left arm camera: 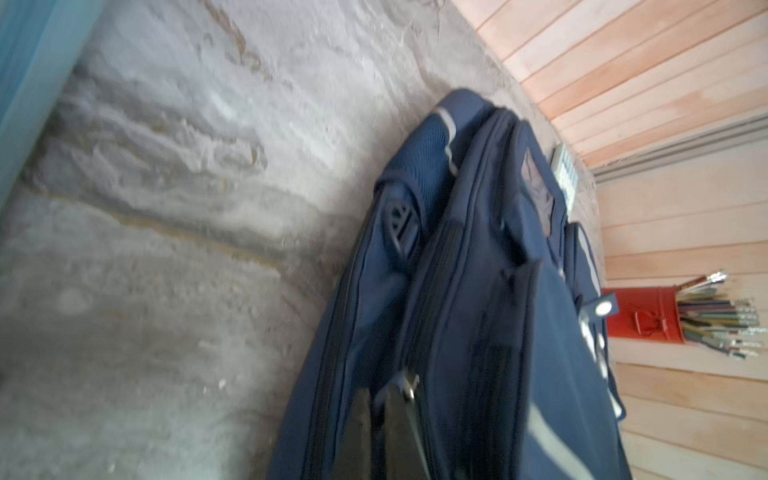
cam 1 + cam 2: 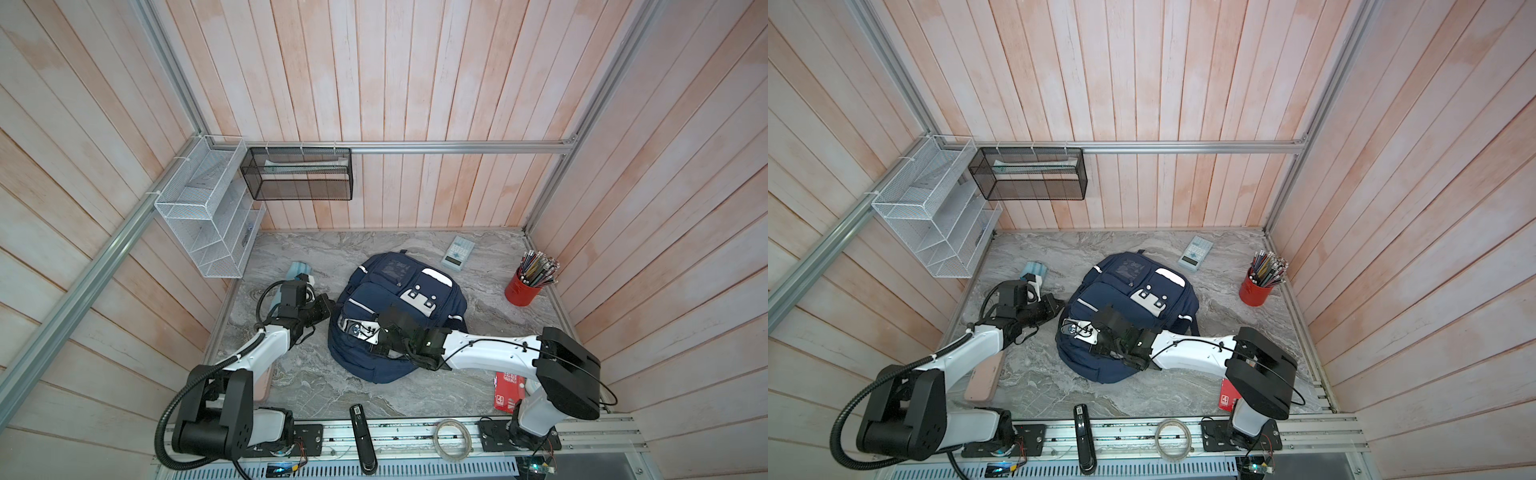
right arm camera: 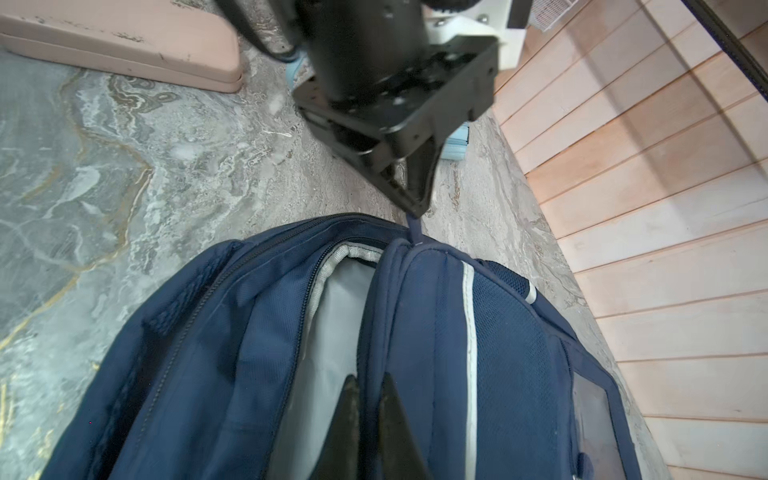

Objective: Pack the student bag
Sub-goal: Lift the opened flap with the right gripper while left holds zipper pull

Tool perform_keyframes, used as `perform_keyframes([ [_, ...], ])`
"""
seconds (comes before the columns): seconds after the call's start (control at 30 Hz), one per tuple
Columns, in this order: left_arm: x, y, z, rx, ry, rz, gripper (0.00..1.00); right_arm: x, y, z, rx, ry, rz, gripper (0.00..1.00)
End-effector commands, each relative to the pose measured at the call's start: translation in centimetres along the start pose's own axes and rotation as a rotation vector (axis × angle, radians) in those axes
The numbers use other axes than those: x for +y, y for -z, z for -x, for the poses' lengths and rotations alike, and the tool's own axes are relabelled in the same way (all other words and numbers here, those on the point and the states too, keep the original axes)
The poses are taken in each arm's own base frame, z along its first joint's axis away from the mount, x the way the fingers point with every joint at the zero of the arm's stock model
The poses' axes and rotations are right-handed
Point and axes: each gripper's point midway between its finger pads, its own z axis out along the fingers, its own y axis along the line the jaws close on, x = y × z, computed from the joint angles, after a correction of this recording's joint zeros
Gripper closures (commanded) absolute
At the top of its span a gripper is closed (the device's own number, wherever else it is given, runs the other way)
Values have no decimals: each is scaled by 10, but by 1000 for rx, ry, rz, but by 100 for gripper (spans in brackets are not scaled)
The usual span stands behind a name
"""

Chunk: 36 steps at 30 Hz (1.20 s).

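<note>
**Backpack held at two points, main pocket partly open, nothing visibly packed**

A large navy student bag (image 2: 388,274) lies flat in the middle of a grey marble table (image 2: 415,399), front side up. It has white reflective stripes and white patches with black studs.

The left gripper (image 3: 415,210) reaches in from the bag's left edge, its jaws pinched tight on a small navy pull tab (image 3: 415,230) at the seam. The right gripper (image 3: 369,380) comes across the bag from the right, its jaws nearly together on the fabric rim of the main pocket.

In the right wrist view that pocket gapes part of the way, showing pale grey lining (image 3: 332,316). No item shows inside, though most of the interior is hidden.

Packing appears to be at its opening stage. The loose things all lie outside the bag:
- a calculator (image 2: 457,253) near the back wall
- a red cup of pencils (image 2: 523,289) at the right
- a red box (image 2: 507,390) under the right arm
- a pink case (image 2: 982,380) under the left arm
- a light blue packet (image 2: 297,272) at the left
- a black stapler (image 2: 361,432) and a roll of clear tape (image 2: 452,436) on the front rail

The bag looks soft and slack.
</note>
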Motion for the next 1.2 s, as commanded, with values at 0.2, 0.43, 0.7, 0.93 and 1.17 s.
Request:
perform_keyframes([
  [0.2,-4,-31,107,-195,-4,-9,100,50,23,31,-141,34,288,100],
  [0.43,-21,-17,78,-151,-31,-137,100,-11,18,6,-61,-67,24,100],
  [0.7,-44,25,-10,-72,-21,-265,80,-41,56,28,-248,-218,124,100],
  [0.93,-46,41,-53,-87,-101,-150,80,-58,48,28,-209,-215,82,100],
  [1.17,-23,30,-88,-44,-49,-120,87,-73,48,28,-211,-249,45,100],
])
